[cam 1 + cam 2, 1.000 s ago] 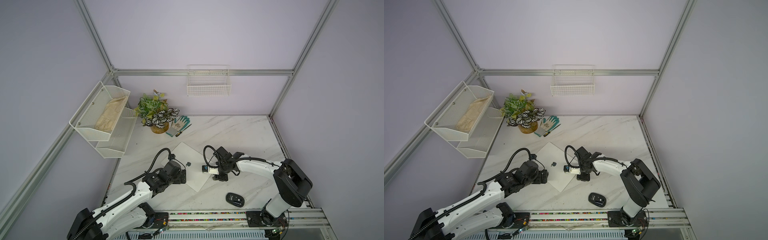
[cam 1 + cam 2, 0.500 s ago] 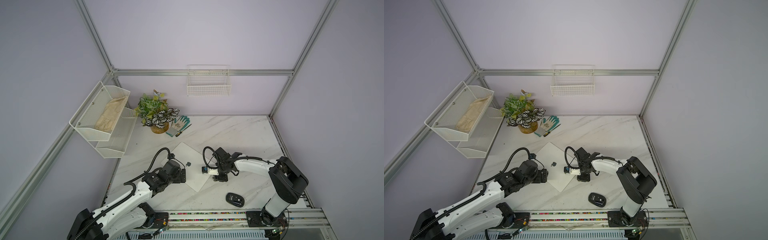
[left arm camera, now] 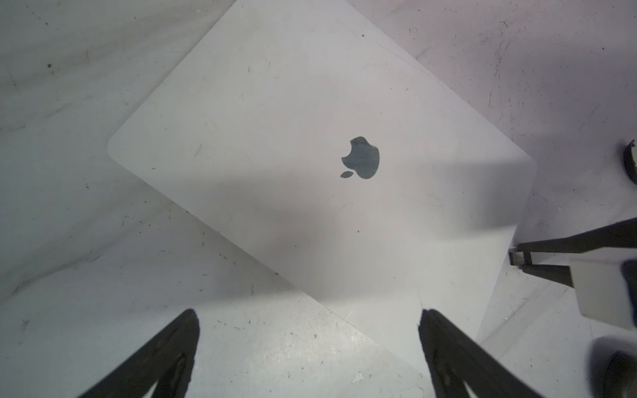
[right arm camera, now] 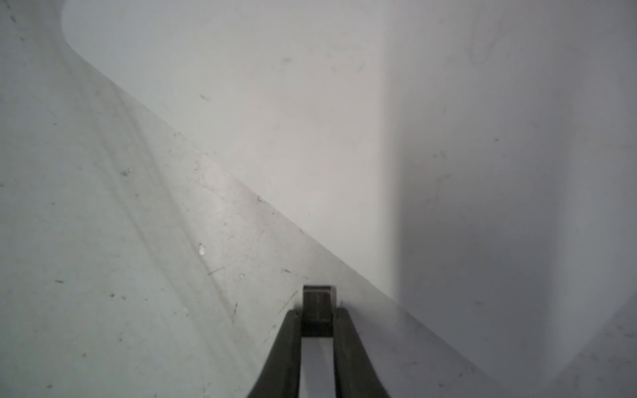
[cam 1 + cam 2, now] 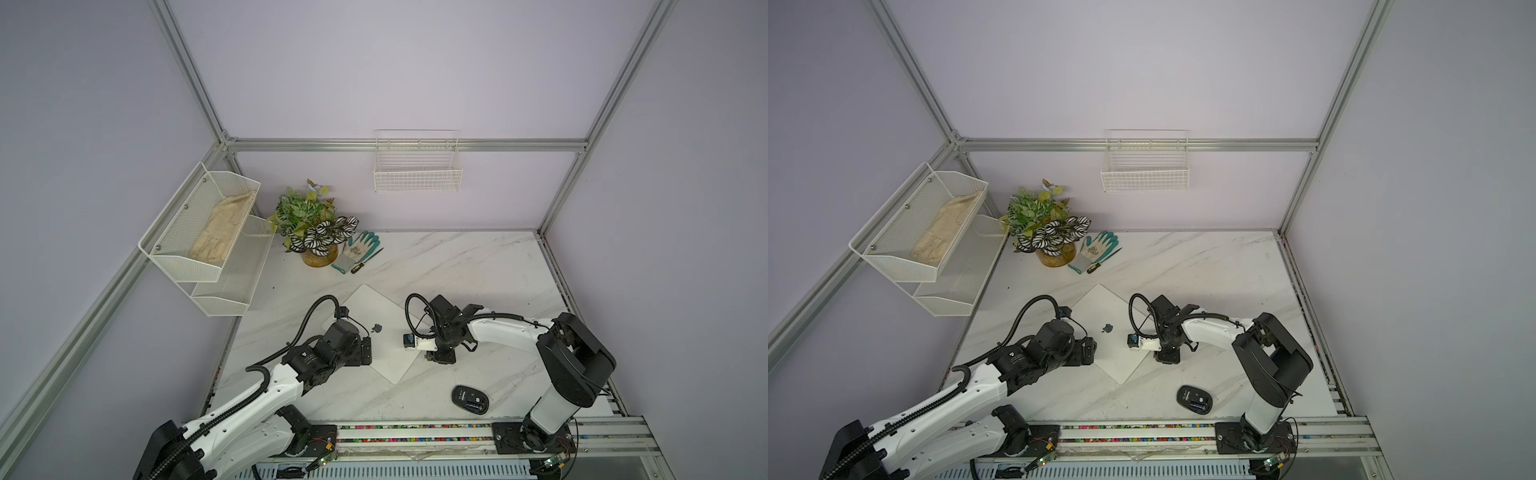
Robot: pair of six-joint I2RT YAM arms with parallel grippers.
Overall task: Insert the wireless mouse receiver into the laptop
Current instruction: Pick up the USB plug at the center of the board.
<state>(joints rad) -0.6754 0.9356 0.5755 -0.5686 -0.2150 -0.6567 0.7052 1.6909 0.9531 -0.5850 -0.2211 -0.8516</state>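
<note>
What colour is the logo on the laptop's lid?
Dark grey logo on a silver-white laptop, clearest in the left wrist view.

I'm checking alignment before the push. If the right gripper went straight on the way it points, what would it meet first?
Probably the table top just beside the laptop's edge: the wireless mouse receiver pinched in the right gripper points at it from close by. Whether a port lies in that edge is unclear.

Just one laptop (image 5: 370,307), one mouse (image 5: 470,400), one receiver (image 4: 317,303). Also one plant (image 5: 309,226), one green glove (image 5: 361,247), one screwdriver (image 5: 365,262), one wire basket (image 5: 417,174) on the back wall and a two-tier one on the left wall.
</note>
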